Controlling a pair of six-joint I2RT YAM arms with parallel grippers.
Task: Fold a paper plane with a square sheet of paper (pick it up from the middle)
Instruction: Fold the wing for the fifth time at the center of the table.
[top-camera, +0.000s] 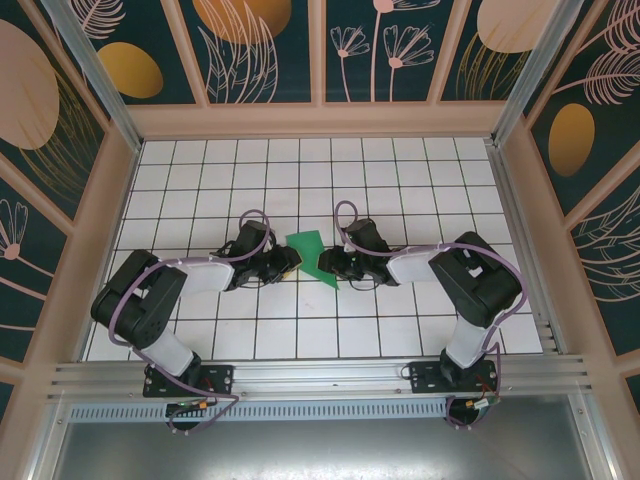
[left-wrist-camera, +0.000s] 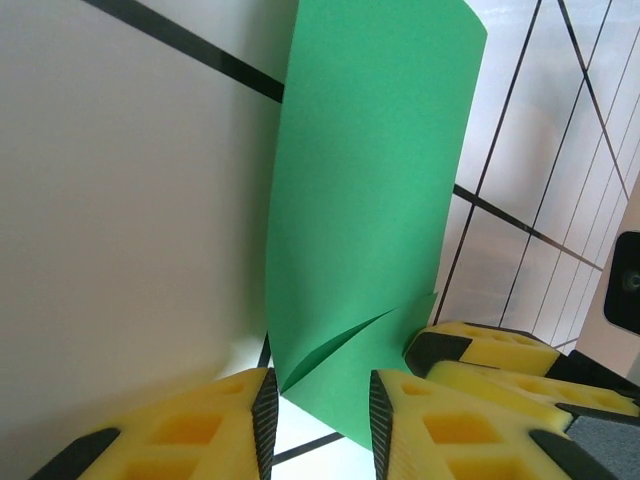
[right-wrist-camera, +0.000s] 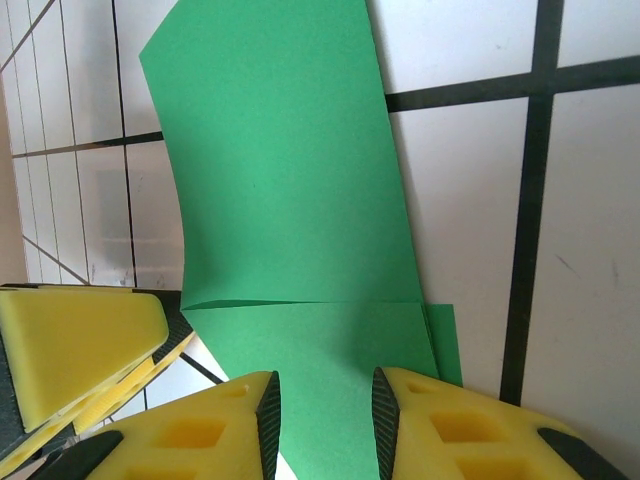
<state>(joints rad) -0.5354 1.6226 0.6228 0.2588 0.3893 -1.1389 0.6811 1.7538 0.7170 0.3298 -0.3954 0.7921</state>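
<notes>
The square sheet of paper (top-camera: 308, 255) is bright green, partly folded, and lies on the white grid table (top-camera: 300, 180) between the two arms. In the left wrist view the paper (left-wrist-camera: 370, 200) shows a diagonal crease near its close corner. My left gripper (left-wrist-camera: 318, 400) straddles that corner, jaws a little apart, the paper in the gap. In the right wrist view the paper (right-wrist-camera: 290, 200) has a straight fold line across it. My right gripper (right-wrist-camera: 322, 410) straddles its near edge, jaws likewise apart. From above, the left gripper (top-camera: 288, 262) and right gripper (top-camera: 328, 265) face each other across the paper.
The right gripper's yellow fingers (left-wrist-camera: 490, 350) sit close beside the paper's corner, and the left gripper's yellow fingers (right-wrist-camera: 80, 340) stand at the paper's other side. Patterned walls (top-camera: 320, 50) enclose the table, with a metal rail (top-camera: 320, 375) along the near edge.
</notes>
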